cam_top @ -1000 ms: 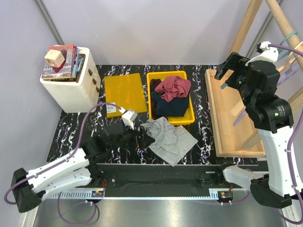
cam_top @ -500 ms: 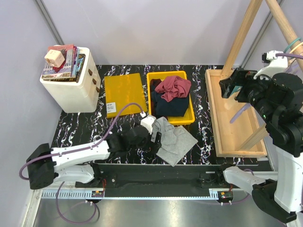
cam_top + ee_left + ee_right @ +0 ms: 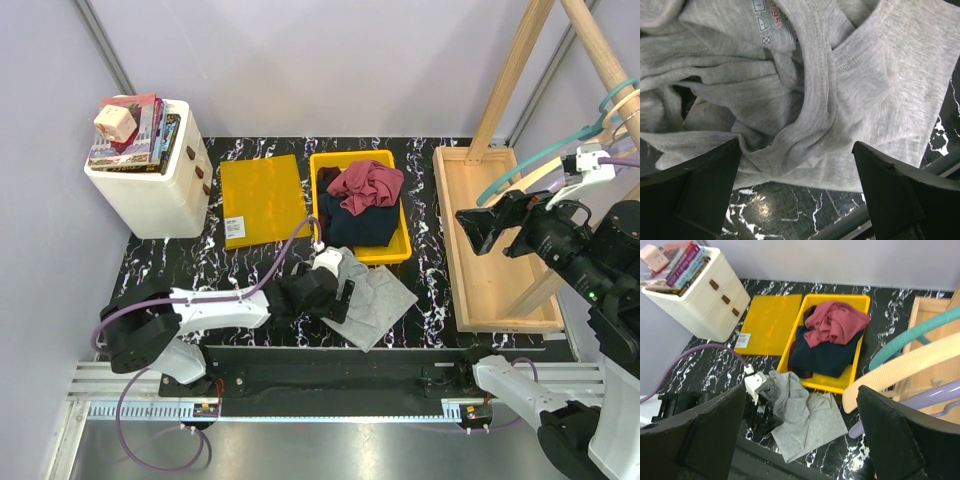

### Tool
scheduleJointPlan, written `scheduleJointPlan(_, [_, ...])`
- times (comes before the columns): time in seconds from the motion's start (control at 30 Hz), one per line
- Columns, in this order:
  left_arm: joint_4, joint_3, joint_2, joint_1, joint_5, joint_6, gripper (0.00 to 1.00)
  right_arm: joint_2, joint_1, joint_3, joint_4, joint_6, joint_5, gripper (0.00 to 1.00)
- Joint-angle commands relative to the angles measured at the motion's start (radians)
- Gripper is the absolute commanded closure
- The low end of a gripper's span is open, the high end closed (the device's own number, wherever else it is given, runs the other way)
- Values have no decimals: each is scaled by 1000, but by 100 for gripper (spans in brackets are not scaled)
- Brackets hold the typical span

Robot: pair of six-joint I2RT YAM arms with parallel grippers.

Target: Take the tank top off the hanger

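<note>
Top cam: fixed, high, behind rig, looking down over black marbled table (image 3: pixel 160 270). L wrist cam: v. close, pointing down at grey knit tank top (image 3: pixel 880 75). R wrist cam: raised, angled down; sees same tank top, plus yellow plastic bin (image 3: pixel 840 298) shared w/ top cam.

Black marbled table (image 3: pixel 160 265)
It is carrying white drawers (image 3: pixel 150 195), a yellow board (image 3: pixel 263 198), yellow bin (image 3: pixel 350 157), grey tank top (image 3: pixel 385 298) and wooden tray (image 3: pixel 495 290).
</note>
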Motion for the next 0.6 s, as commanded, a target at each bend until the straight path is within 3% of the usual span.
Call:
scheduleJointPlan(0.0, [89,40,52,-4,-36,-38,1,-24,4,-104,16,29,-15,0])
scheduleJointPlan(0.1, [121,45,98,-2,-33,-50,5,-66,6,-179,78,88,-133,0])
scheduleJointPlan(0.17, [146,28,107,2,-23,-64,13,-75,4,-204,132,174,-342,0])
scheduleJointPlan(0.2, [175,19,107,7,-13,-68,24,-75,4,-237,201,214,-396,0])
scheduleJointPlan(0.27, [209,-10,110,22,11,-84,33,-72,4,-282,264,311,-485,0])
scheduleJointPlan(0.53, [265,-88,-5,38,17,-73,100,-21,30,-421,307,308,-412,0])
scheduleJointPlan(0.57, [258,-96,-28,38,1,-70,100,-17,49,-426,304,303,-379,0])
